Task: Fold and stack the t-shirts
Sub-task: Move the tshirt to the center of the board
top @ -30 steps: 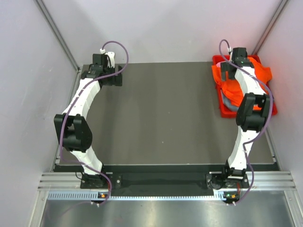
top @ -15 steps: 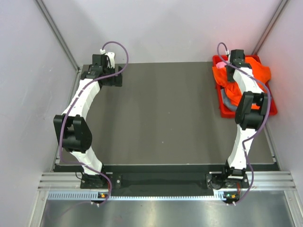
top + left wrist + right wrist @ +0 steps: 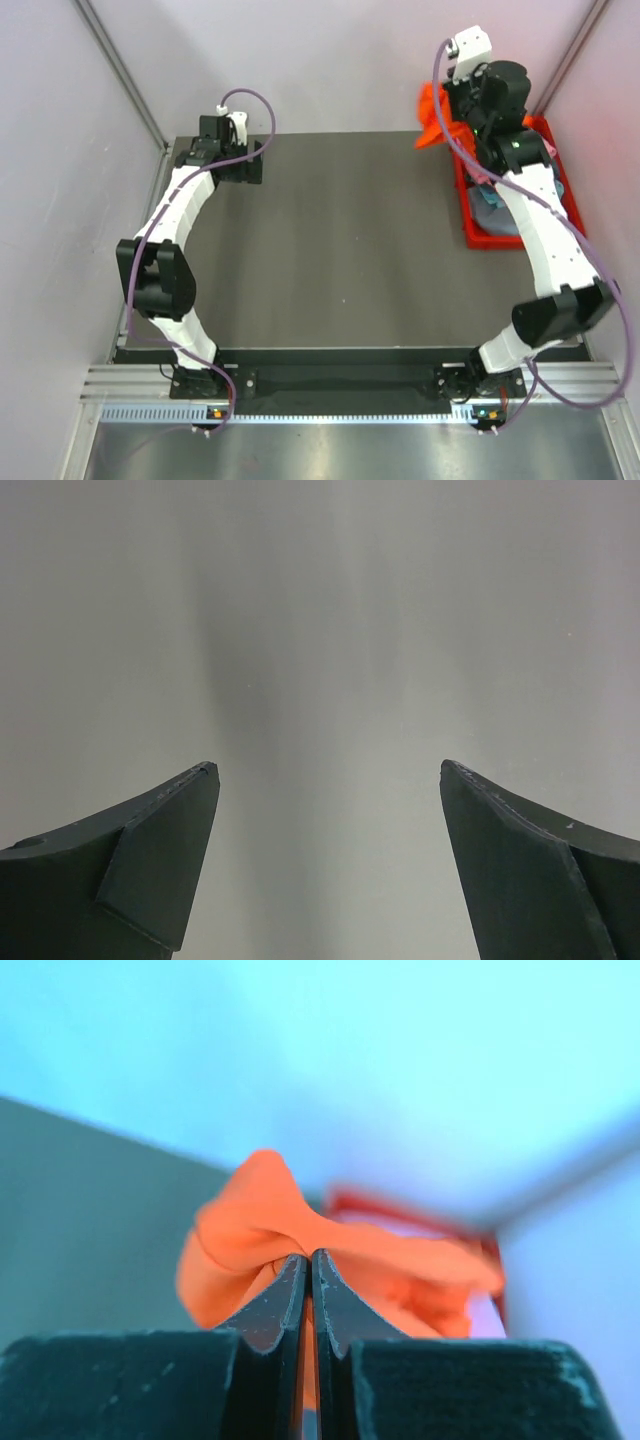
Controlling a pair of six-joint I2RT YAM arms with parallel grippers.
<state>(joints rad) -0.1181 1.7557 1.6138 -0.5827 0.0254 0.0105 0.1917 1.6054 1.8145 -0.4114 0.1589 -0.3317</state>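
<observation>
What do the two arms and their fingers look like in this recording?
The left arm and right arm both have white link shells, chunky black joint housings and black bases. A thin purple cable trails along each. The left fingers are dark, matte wedges, and the right fingers are dark and tapered. No markings show.

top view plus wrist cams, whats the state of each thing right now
orange t-shirt: bunched, hanging from the right hand, up off the bin
right hand: shut on the orange t-shirt
left hand: open, empty
red bin: holding crumpled grey-blue cloth
</observation>
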